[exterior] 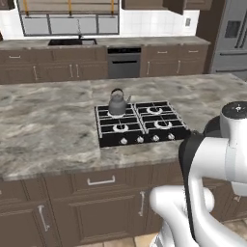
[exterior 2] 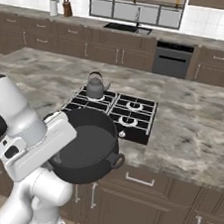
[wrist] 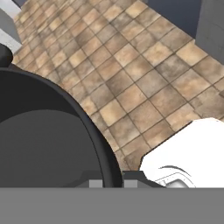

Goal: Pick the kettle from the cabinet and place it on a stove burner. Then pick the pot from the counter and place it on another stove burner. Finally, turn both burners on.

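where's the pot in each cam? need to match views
Left base view: at the right, mostly hidden behind the white arm.
Right base view: the pot is lower centre, held up beside the arm in front of the cooktop.
Hand view: the pot fills the lower left, above floor tiles.
Shared landmark for both base views: the kettle on a back burner.

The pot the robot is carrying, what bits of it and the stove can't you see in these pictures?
- Pot, right base view: its left side and one handle are hidden behind the robot's white hand.
- Gripper, right base view: hidden behind the hand and pot rim.
- Pot, hand view: cut off by the left edge.
- Stove knobs, left base view: too small to read their settings.
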Motion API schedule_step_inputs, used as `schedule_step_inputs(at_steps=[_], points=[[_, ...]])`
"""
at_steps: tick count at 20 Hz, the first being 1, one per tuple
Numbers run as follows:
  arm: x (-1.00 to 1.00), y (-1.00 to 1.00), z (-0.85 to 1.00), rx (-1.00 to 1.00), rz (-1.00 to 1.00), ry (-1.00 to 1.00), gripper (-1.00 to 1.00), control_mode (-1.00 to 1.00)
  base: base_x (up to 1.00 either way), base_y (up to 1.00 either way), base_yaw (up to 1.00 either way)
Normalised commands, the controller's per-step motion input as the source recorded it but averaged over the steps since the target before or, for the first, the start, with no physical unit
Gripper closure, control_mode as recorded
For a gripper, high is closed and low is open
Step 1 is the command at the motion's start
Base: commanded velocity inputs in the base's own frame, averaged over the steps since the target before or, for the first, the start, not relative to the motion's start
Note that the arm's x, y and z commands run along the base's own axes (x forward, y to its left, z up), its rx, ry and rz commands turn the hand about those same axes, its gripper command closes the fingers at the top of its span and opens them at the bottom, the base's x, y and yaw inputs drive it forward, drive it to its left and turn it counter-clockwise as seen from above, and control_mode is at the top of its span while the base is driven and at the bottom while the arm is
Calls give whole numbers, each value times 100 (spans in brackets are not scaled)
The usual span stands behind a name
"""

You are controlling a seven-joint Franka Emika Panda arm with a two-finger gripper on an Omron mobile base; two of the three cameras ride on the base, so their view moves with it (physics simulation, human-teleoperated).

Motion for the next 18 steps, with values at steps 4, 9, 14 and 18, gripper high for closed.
schedule_step_inputs(at_steps=[4, 9, 14, 18], points=[[0, 0, 0, 0, 0, 0, 100, 100, 10, -59, 34], [0, 0, 0, 0, 0, 0, 100, 100, 12, -34, 7], [0, 0, 0, 0, 0, 0, 100, 100, 44, -14, 0], [0, 0, 0, 0, 0, 0, 100, 100, 33, 1, -6]])
